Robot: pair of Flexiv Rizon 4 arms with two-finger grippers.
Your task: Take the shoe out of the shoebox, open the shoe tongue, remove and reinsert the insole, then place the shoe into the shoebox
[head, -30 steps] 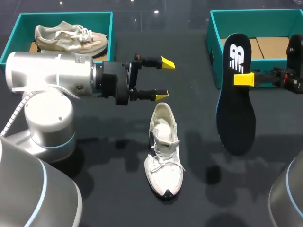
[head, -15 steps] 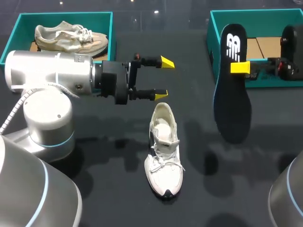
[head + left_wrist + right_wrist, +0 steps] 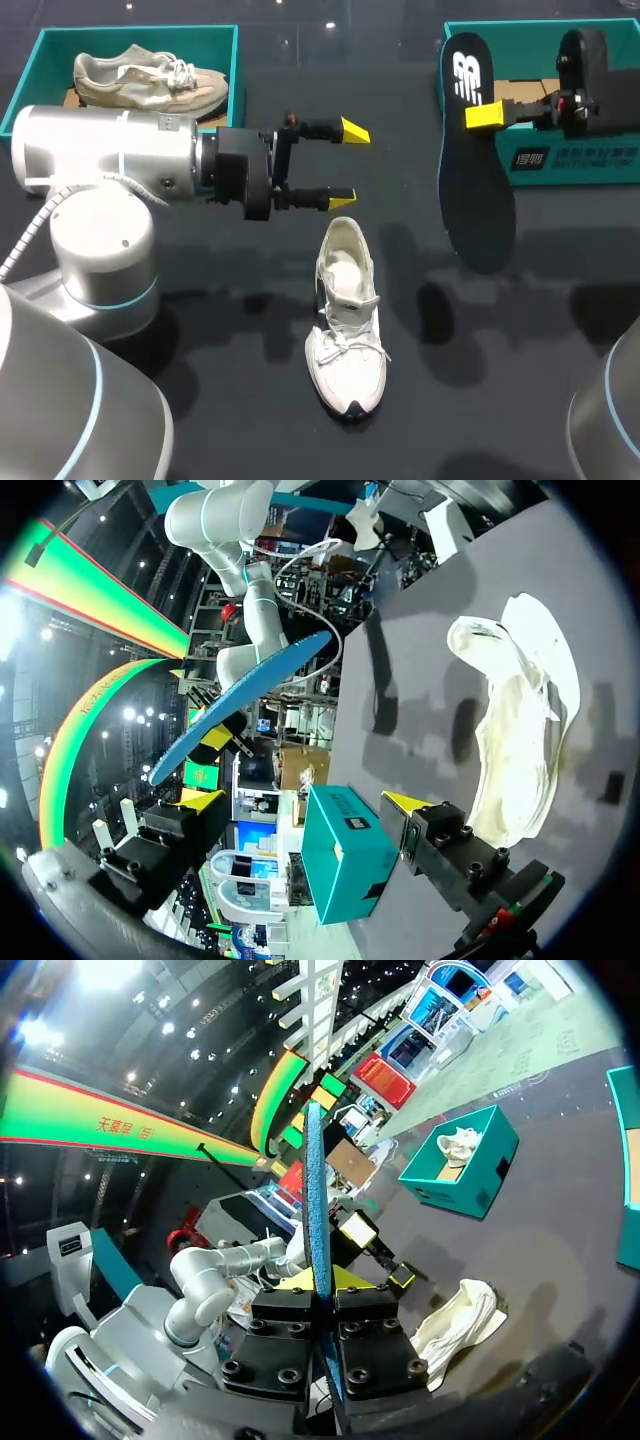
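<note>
- The shoe lies on the table between the boxes, out of its box, with its tongue spread open.
- Its insole is out, pinched in the right gripper and held in the air by the right box.
- The left gripper hovers just beyond the shoe's heel, fingers wide apart and empty.
- By my judgement, reinserting the insole and reboxing the shoe remain.
- Count: two shoes — the other shoe lies in the left box — two boxes, one insole.

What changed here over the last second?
The right gripper, jaws shut on the insole, carried it toward the far side of the table and slightly leftward. The left gripper, jaws open, and the white shoe stayed put.
</note>
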